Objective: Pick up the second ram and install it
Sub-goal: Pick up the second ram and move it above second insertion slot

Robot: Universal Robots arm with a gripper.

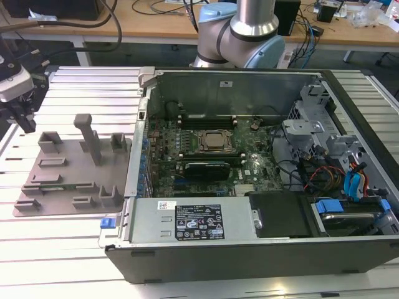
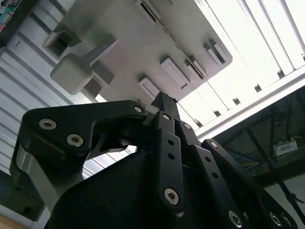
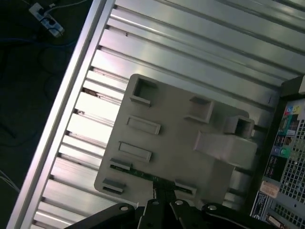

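My gripper (image 3: 159, 190) hung over the grey holder tray (image 3: 176, 143), pinched together, gripping nothing. The 2nd ram (image 3: 136, 172) sat untouched in a slot near the tray's edge. Best plan was spreading first, then squaring along that stick.

My gripper (image 3: 160, 192) is black. The tray (image 3: 181, 138) is plain pale grey, the second ram (image 3: 142, 174) on it dark green, the table (image 3: 190, 43) under it ribbed silver.

Wooden workbench (image 1: 156, 28) behind, ribbed aluminium tabletop (image 1: 62, 255), dark floor (image 3: 28, 95)
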